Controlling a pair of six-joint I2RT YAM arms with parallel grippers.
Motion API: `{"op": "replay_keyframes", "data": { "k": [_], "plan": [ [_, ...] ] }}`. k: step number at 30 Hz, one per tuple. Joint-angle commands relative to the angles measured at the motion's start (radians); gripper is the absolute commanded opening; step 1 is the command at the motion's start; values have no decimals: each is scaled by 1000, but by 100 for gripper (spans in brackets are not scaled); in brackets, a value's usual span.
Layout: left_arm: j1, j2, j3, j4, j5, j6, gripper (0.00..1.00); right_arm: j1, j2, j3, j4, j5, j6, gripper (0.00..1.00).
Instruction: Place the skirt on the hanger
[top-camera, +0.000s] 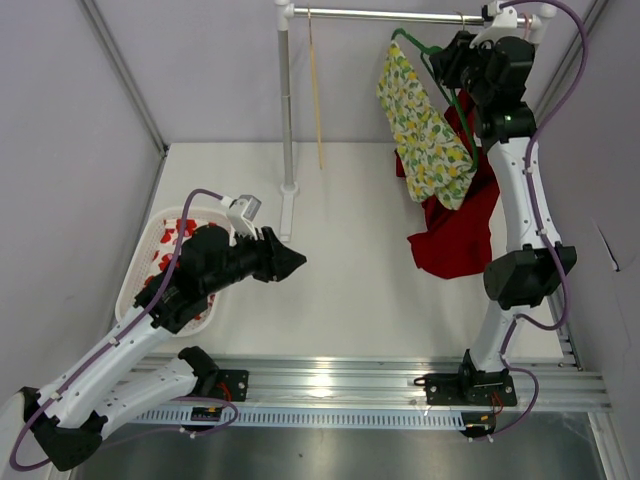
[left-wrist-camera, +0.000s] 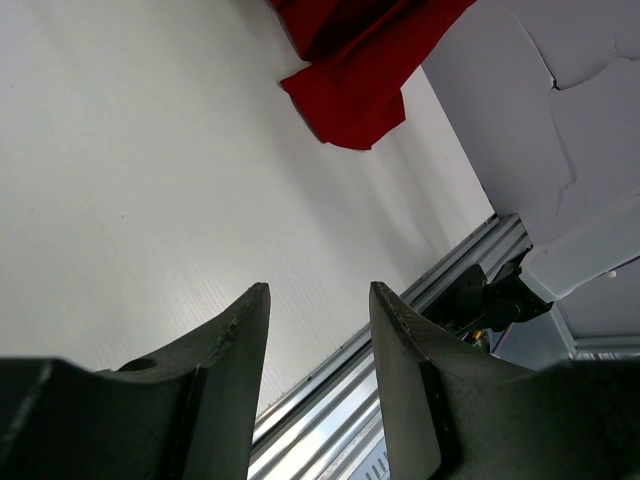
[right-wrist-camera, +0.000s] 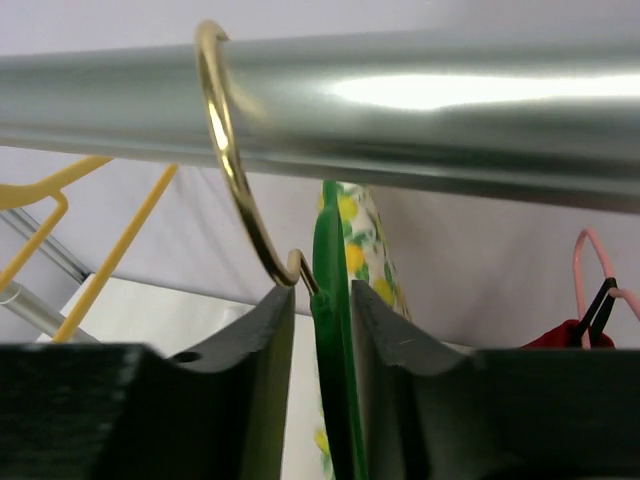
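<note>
Up at the top right, my right claw (right-wrist-camera: 322, 300) is partly open around the green hanger (right-wrist-camera: 330, 400), just below where its gold hook (right-wrist-camera: 235, 180) loops over the metal rail (right-wrist-camera: 420, 95). The lemon-print skirt (top-camera: 428, 130) hangs from that hanger and drapes down to the left of the right arm. From the overhead view I cannot make out how the skirt is fastened to the hanger, because the claw and wrist cover the hanger's upper part. In the right wrist view only a narrow strip of the print shows behind the hanger; the rest is blocked by the claw's own fingers (right-wrist-camera: 240, 390).

A red garment (top-camera: 458, 240) hangs behind and below the skirt, its lower end lying on the white counter (top-camera: 350, 280). Its top is hidden behind the skirt and arm. A yellow hanger (right-wrist-camera: 110, 250) is cut off at the left edge of the right wrist view, and a pink hanger (right-wrist-camera: 580, 265) is partly hidden at the right.

My left claw (left-wrist-camera: 320, 300) is released, its jaws apart with nothing between them, above bare counter. It sits just beside a white basket (top-camera: 130, 290), whose red contents are mostly covered by the left arm.
</note>
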Motion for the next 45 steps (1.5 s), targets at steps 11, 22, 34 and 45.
{"op": "replay_keyframes", "data": {
  "k": [11, 22, 34, 45],
  "plan": [
    [-3, 0, 42, 20, 3, 7, 51, 27, -237, -138, 4, 179, 36, 66],
    [0, 37, 102, -20, -46, 36, 52, 30, -519, -405, -44, 260, 137, 78],
    [107, 34, 228, -221, -404, -9, 65, 241, -788, -721, -207, 261, 283, 77],
    [507, 117, -5, -244, -644, -167, 66, 683, -1010, -1068, -230, 408, 353, 76]
  ]
}}
